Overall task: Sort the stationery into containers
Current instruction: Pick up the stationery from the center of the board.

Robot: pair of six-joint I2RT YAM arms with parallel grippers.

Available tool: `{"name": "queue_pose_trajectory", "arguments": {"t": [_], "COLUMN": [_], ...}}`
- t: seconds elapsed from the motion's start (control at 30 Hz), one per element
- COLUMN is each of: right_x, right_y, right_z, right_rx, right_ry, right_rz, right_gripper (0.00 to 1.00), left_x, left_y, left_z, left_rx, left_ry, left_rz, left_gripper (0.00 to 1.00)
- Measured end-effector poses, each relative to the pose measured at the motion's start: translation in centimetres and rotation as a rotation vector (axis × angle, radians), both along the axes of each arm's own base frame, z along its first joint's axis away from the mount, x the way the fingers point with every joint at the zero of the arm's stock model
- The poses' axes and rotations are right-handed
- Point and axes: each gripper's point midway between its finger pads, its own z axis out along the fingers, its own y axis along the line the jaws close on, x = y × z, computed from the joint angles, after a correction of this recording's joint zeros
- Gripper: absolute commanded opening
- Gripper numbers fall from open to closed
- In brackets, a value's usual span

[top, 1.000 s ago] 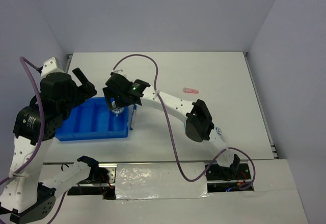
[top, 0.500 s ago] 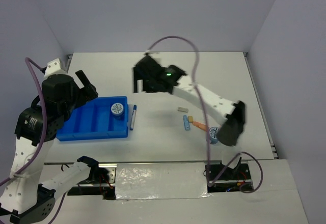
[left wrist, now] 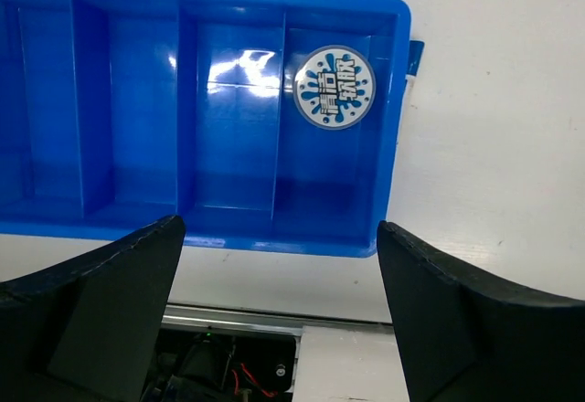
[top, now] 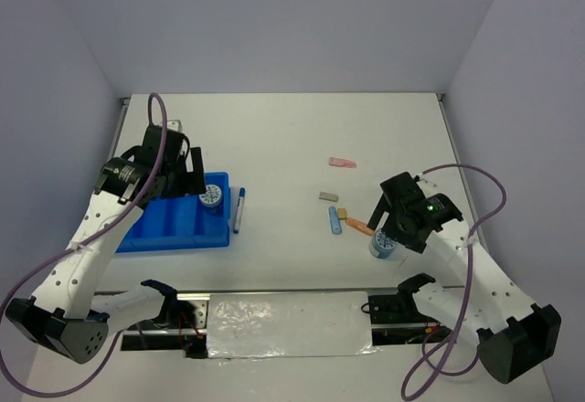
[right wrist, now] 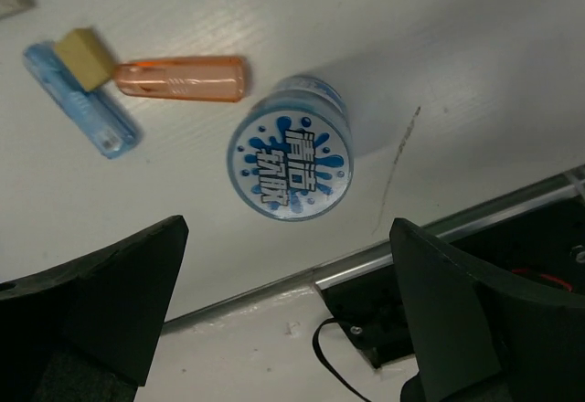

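The right gripper [right wrist: 288, 238], jaws released and empty, hovers with a tub of cleaning gel on the table [right wrist: 457, 55] just ahead between them, while the left gripper [left wrist: 279, 238], equally wide and empty, faces the tray [left wrist: 137, 100], a second tub [left wrist: 335, 87] ahead toward its right jaw.

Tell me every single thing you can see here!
table: one, white, under everything
tray: one, bright blue, on the left
gel tub in tray: one, blue and white, in the compartment nearest the pen
pen: one, white with blue cap, just right of the tray
pink stick: one, pink, alone, farther back
grey block: one, grey, mid-table
tan block: one, tan, touching the blue stick
blue stick: one, blue, mid-table
orange stick: one, orange, beside the blue stick
gel tub on table: one, blue and white, near the front edge
left hand: one, black, open, over the tray
right hand: one, black, open, over the gel tub on table
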Motion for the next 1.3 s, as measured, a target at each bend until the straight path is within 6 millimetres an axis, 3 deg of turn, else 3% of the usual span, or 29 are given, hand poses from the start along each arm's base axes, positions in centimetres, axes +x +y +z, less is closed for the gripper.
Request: {"name": "queue_pose_trajectory", "arguments": {"t": [0.1,0.2,0.37,0.57,0.63,0.67,0.7,0.8,0.87,1.03,1.1,1.17,1.23,1.3], "right_x": [-1.1,-1.6,-0.3,0.4,0.4,0.5,0.6,0.9,1.3,3.3,4.4,5.7,6.8,8.0], "right_y": [0.1,0.4,0.9,1.0,0.7,0.6,0.5,-0.1,-0.5,0.0,1.3,4.4,9.5,16.6], "right_z": [-2.7,-3.9,-4.6,-6.8,-7.3,-7.4,-7.4,-6.5,-4.9,1.7,4.3,5.7,6.7,8.3], "right_rx": [0.019,0.038,0.046,0.028,0.010,0.001,-0.008,-0.034,-0.050,0.008,0.046,0.119,0.199,0.284], "right_ry": [0.083,0.115,0.103,0.131,0.149,0.151,0.148,0.132,0.097,-0.093,-0.163,-0.198,-0.206,-0.204], "right_rz": [-0.025,-0.036,-0.039,-0.049,-0.054,-0.056,-0.058,-0.077,-0.091,-0.070,-0.025,0.081,0.247,0.442], "right_gripper": [1.00,1.00,1.00,0.97,0.87,0.78,0.63,0.49,0.39,0.36,0.36,0.36,0.36,0.36], "left_x": [0.3,0.5,0.7,1.0,1.0,1.1,1.1,1.2,1.3,1.7,1.8,2.2,2.6,3.1], "left_y": [-0.4,-0.6,-0.7,-0.7,-0.8,-0.9,-0.9,-1.0,-1.1,-1.2,-1.2,-1.1,-0.8,-0.4], "left_z": [0.4,0.5,0.6,0.6,0.5,0.4,0.3,0.0,-0.2,-0.6,-0.5,-0.2,0.7,2.2], "left_rx": [-0.009,-0.013,0.001,0.007,0.007,0.009,0.011,0.015,0.017,0.020,0.020,0.017,0.013,0.001], "left_ry": [-0.014,-0.022,-0.031,-0.034,-0.028,-0.024,-0.020,-0.006,0.003,0.013,0.014,0.002,-0.027,-0.072], "left_rz": [-0.026,-0.047,-0.076,-0.093,-0.096,-0.098,-0.103,-0.115,-0.116,-0.116,-0.110,-0.079,-0.034,0.037], "left_gripper": [0.99,0.99,1.00,0.99,0.99,0.99,0.99,0.99,0.99,0.99,0.99,0.99,0.99,0.99]}}
